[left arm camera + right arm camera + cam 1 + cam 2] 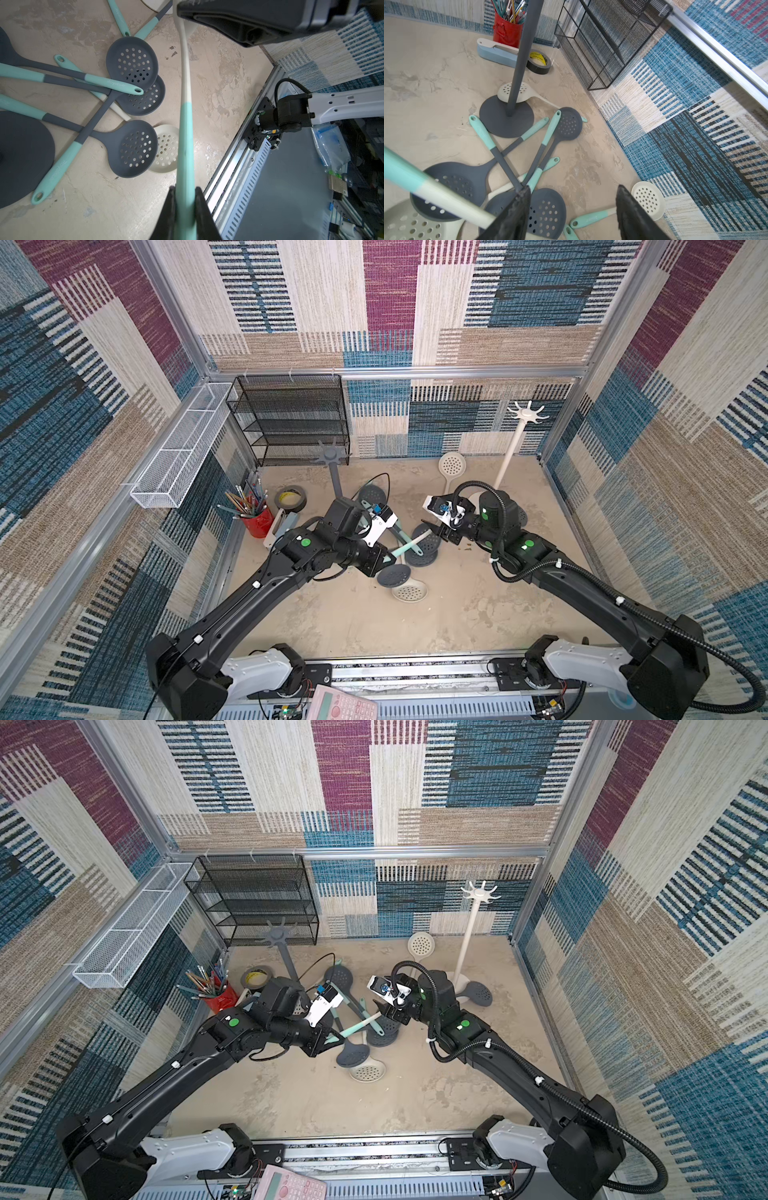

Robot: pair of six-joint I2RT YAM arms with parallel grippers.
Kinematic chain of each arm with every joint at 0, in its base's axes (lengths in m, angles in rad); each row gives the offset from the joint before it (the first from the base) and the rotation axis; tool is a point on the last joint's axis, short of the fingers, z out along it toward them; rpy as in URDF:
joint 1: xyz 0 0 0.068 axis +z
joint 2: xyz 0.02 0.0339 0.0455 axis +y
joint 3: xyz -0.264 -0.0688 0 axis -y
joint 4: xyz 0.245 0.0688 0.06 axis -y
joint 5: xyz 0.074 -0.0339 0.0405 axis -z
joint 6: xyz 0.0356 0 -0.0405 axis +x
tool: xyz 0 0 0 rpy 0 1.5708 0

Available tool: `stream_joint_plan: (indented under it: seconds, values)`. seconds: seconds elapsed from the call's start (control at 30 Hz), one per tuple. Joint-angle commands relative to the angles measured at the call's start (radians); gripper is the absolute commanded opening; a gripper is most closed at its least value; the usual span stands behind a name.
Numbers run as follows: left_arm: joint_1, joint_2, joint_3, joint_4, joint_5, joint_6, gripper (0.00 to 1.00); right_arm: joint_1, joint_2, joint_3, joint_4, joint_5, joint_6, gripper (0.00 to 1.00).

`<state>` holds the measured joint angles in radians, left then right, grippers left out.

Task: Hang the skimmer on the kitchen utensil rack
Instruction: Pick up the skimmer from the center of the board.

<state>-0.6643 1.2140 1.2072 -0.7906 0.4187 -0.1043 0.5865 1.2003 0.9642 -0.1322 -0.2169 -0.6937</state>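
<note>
My left gripper (185,189) (387,560) is shut on the teal handle of a cream skimmer (185,124) (415,543), held above the table. Its cream shaft (446,197) reaches one finger (519,207) of my right gripper (573,187) (436,531) and disappears behind it. The right jaws stand apart with a bit of the shaft showing between them. The held skimmer's head is hidden. The white utensil rack (528,414) (480,894) stands at the back right. The grey utensil rack (331,454) (519,62) stands left of centre.
Several grey and cream skimmers (419,551) (132,60) lie piled below the grippers. Another cream one (452,464) lies at the back. A red pencil cup (257,522), tape roll (291,499), black mesh shelf (291,418) and white wire basket (178,448) crowd the left.
</note>
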Motion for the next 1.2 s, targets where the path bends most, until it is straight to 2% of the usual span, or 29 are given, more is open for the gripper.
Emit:
stream_joint_plan:
  seconds: [0.0,0.3,0.7,0.87,1.17]
  values:
    - [0.000,0.007,0.033,-0.070,-0.033,0.103,0.00,-0.007,0.007,0.024,-0.081,-0.054,-0.088,0.65]
    - [0.002,-0.001,0.058,-0.122,-0.121,0.221,0.00,-0.013,-0.003,0.027,-0.169,-0.162,-0.161,0.64]
    - [0.002,-0.018,0.051,-0.136,-0.208,0.333,0.00,-0.012,0.081,0.102,-0.253,-0.278,-0.206,0.59]
    - [0.002,-0.032,0.046,-0.136,-0.230,0.365,0.00,-0.011,0.150,0.149,-0.298,-0.267,-0.240,0.57]
    - [0.002,-0.054,0.036,-0.136,-0.203,0.385,0.00,-0.011,0.226,0.194,-0.303,-0.258,-0.257,0.50]
